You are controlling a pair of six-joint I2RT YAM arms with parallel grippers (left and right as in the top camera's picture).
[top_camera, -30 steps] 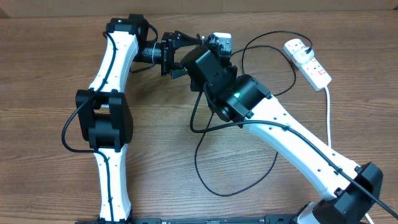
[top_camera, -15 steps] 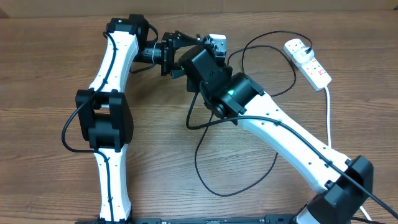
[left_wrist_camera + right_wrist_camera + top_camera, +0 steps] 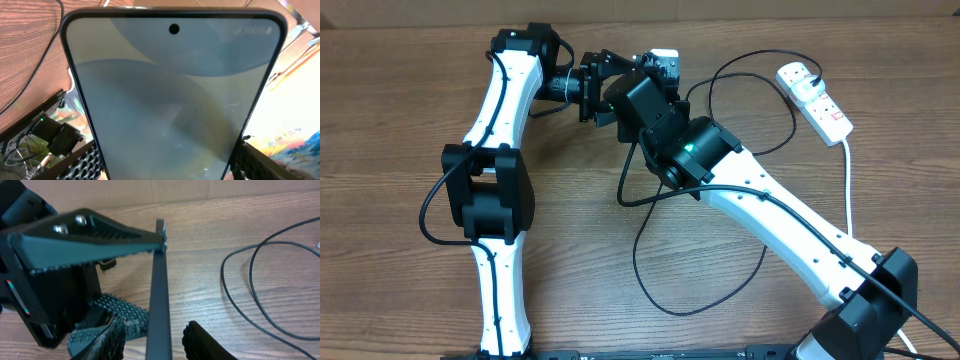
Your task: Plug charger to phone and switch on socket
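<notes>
My left gripper (image 3: 170, 162) is clamped across the slim rectangular phone with the pale blue-grey screen (image 3: 170, 95), pads on both long edges. It holds the phone up off the brown wooden table (image 3: 380, 120), at the far side, glass facing my left wrist camera.

My right gripper (image 3: 156, 340) is right up against it. The fingers stand partly apart, one on each side of the phone's thin dark edge, with a gap on both sides and nothing clamped that I can see.

The long thin black charger cable (image 3: 635, 255) loops over the wood beneath my right arm and runs off towards the white oblong socket strip with red switches (image 3: 815, 95), which lies well off to the right. Its connector tip I cannot make out.
</notes>
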